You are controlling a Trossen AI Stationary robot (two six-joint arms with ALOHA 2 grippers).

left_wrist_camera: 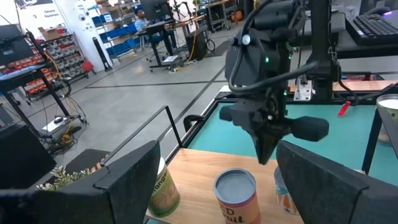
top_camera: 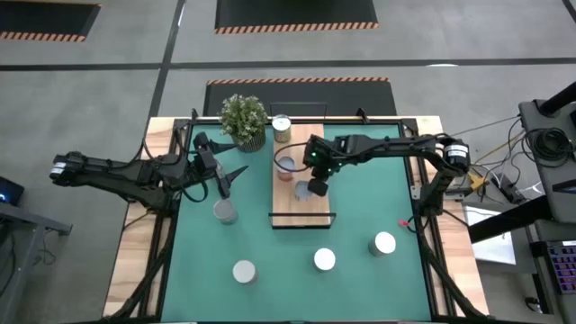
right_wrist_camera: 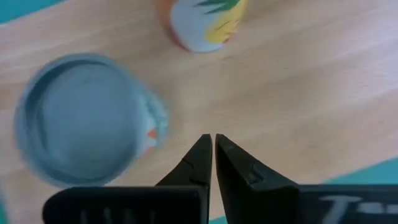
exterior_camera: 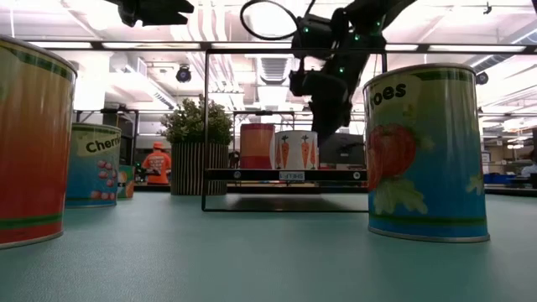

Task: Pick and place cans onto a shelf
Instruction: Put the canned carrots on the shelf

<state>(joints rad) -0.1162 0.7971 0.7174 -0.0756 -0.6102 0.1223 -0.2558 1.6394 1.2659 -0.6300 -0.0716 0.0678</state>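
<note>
Eight cans are in view. Three stand on the shelf (top_camera: pixel 303 193): a gold-sided can (top_camera: pixel 282 128) at its far end beside the potted plant (top_camera: pixel 243 121), a red can (top_camera: pixel 286 166), and a carrot-labelled can (top_camera: pixel 301 191) partly hidden under the right arm. Five more sit on the green mat (top_camera: pixel 297 261): one mostly hidden under the left pincer, a grey-topped can (top_camera: pixel 224 211) near the left pincer (top_camera: pixel 225 180), and three white-topped cans (top_camera: pixel 324 260) along the worktop's near side. The right pincer (right_wrist_camera: pixel 213 149) hangs above the shelf just beside the carrot can, fingers pressed together, holding nothing. The left pincer's fingers stand apart.

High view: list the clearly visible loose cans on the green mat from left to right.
Grey-topped can near the left gripper → white-topped can at the near edge → white-topped can → white-topped can farthest right.
</note>
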